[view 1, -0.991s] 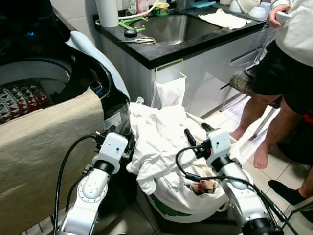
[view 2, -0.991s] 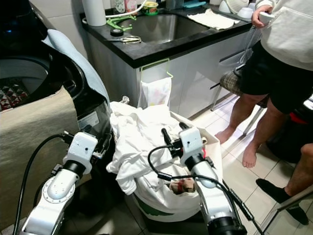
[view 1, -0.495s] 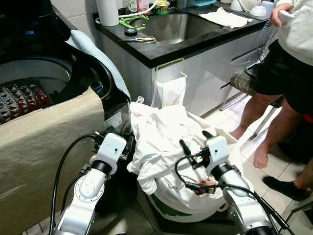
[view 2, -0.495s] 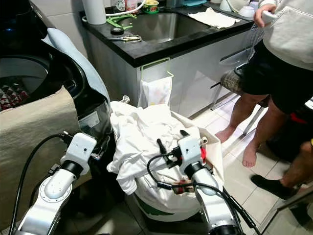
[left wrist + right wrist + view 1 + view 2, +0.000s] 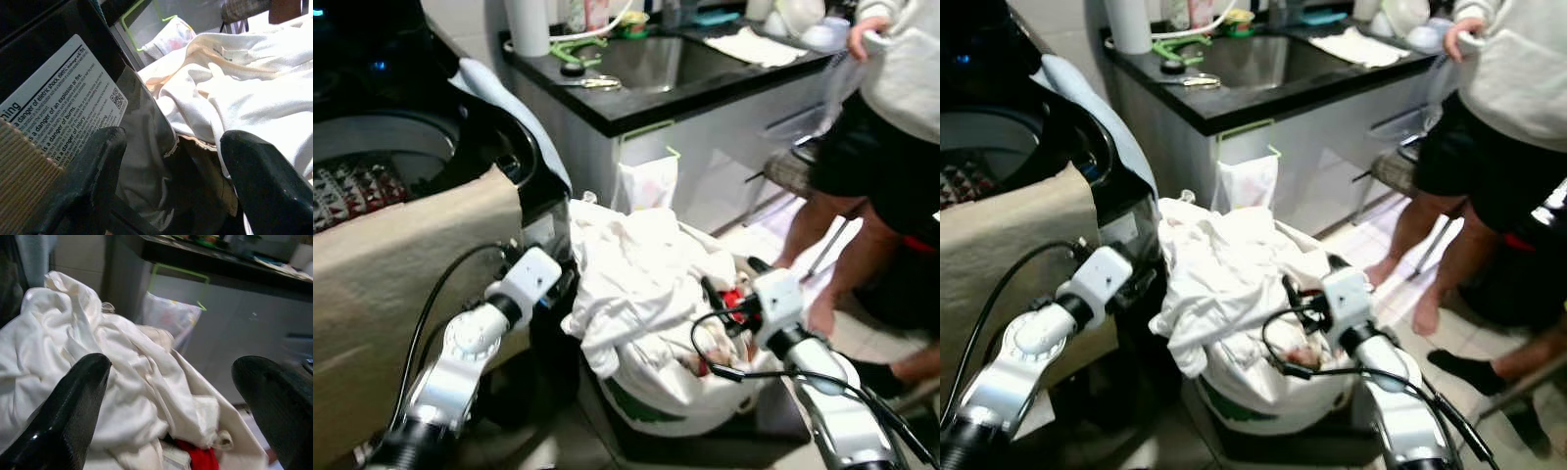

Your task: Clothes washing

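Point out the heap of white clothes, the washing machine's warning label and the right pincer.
heap of white clothes (image 5: 636,264), left eye view, crumpled top of the pile
white warning label (image 5: 63,105), left wrist view, middle of the printed text
right pincer (image 5: 171,396), right wrist view, midway between the open black fingertips

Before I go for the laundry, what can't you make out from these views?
- Laundry bag contents: white clothes cover them, head views.
- Washing machine drum: beige cloth and the frame edge hide most of it.
- Countertop items: small, blurred.
- Right gripper and left gripper: open, empty.
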{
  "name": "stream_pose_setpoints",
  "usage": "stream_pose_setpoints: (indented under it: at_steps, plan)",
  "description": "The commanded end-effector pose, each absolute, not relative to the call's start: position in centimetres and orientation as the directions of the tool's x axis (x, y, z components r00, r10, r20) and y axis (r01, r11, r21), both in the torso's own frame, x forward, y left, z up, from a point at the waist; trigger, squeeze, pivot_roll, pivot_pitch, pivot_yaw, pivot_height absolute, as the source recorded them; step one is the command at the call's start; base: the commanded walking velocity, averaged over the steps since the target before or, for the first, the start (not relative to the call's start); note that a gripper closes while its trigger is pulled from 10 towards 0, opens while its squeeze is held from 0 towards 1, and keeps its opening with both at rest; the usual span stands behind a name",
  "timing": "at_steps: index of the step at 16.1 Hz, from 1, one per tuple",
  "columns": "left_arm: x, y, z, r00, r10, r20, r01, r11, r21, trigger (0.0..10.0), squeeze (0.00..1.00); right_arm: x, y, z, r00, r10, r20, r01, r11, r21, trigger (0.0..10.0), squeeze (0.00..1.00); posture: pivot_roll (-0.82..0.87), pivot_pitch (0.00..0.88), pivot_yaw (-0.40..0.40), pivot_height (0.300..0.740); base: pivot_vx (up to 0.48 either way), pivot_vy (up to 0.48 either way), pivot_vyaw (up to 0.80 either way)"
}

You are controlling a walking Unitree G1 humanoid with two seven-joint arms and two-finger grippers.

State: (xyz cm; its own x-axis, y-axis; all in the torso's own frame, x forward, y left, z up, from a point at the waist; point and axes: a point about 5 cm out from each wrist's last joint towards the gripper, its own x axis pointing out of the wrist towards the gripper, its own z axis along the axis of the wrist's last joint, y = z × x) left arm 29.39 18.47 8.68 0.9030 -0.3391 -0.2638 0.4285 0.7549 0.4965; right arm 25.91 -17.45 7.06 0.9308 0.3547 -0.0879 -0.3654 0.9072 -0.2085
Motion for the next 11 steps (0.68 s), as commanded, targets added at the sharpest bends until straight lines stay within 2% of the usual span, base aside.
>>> stream_pose_setpoints:
  at_steps: [1, 2, 5, 6, 8, 11]
  plan:
    - [29.5, 18.8, 7.6, 0.883, -0.321, -0.342, 0.459, 0.739, 0.493, 10.0, 0.00, 26.0, -17.8, 7.7, 0.937, 0.343, -0.067, -0.349, 0.916, -0.198, 10.0, 0.00, -0.06, 0.000, -0.037, 0.740, 0.000, 0.000, 0.00]
    - [29.2, 18.1, 7.1, 0.860, -0.356, -0.365, 0.499, 0.735, 0.459, 10.0, 0.00, 25.9, -18.1, 7.8, 0.939, 0.336, -0.070, -0.344, 0.919, -0.196, 10.0, 0.00, -0.07, 0.000, -0.032, 0.740, 0.000, 0.000, 0.00]
    - [29.4, 17.1, 7.7, 0.927, -0.317, -0.199, 0.364, 0.890, 0.276, 10.0, 0.00, 25.9, -18.2, 7.9, 0.944, 0.323, -0.073, -0.331, 0.927, -0.178, 10.0, 0.00, -0.07, 0.000, -0.022, 0.740, 0.000, 0.000, 0.00]
    - [29.2, 16.4, 7.9, 0.930, -0.327, -0.167, 0.362, 0.895, 0.261, 10.0, 0.00, 25.9, -18.2, 7.9, 0.944, 0.321, -0.072, -0.328, 0.928, -0.175, 10.0, 0.00, -0.07, 0.000, -0.023, 0.740, 0.000, 0.000, 0.00]
    - [27.3, 12.4, 8.3, 0.911, -0.402, -0.087, 0.412, 0.889, 0.200, 10.0, 0.00, 26.1, -18.1, 8.1, 0.950, 0.307, -0.056, -0.312, 0.936, -0.165, 10.0, 0.00, -0.06, 0.000, -0.020, 0.740, 0.000, 0.000, 0.00]
    - [25.9, 10.5, 7.8, 0.902, -0.424, -0.082, 0.432, 0.886, 0.166, 10.0, 0.00, 26.4, -17.7, 8.1, 0.951, 0.306, -0.050, -0.310, 0.935, -0.171, 10.0, 0.00, -0.04, 0.000, -0.020, 0.740, 0.000, 0.000, 0.00]
